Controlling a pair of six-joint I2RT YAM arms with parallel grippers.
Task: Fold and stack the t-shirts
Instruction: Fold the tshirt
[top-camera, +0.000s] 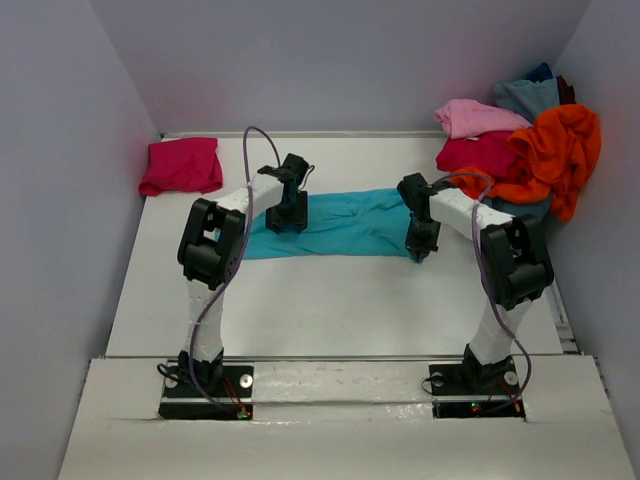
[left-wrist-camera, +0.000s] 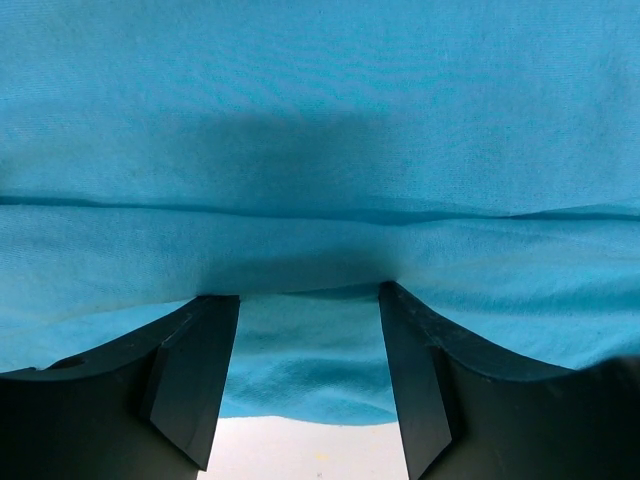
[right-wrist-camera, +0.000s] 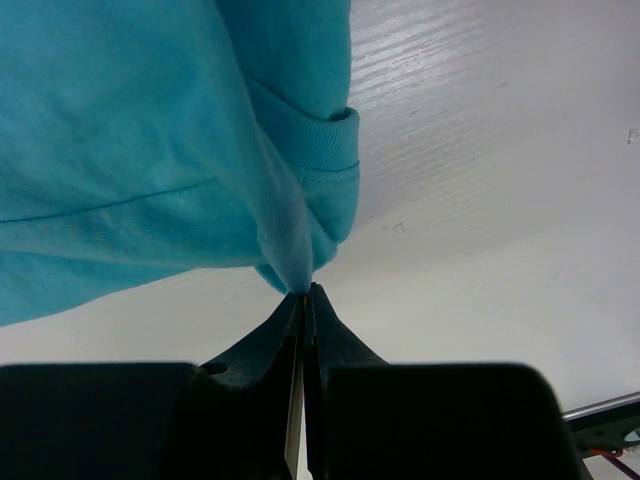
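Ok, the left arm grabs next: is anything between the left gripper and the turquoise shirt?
Nothing visible. The left gripper is open over the turquoise shirt, only cloth between its fingers. The right gripper is shut on the shirt's edge.

Turquoise t-shirt (top-camera: 340, 225), white table (top-camera: 330, 300)

Left gripper (top-camera: 287, 224), centre-left of frame, pointing down with jaws parted; right gripper (top-camera: 421, 250), centre-right, pinched tight on turquoise t-shirt (top-camera: 345, 226) edge.
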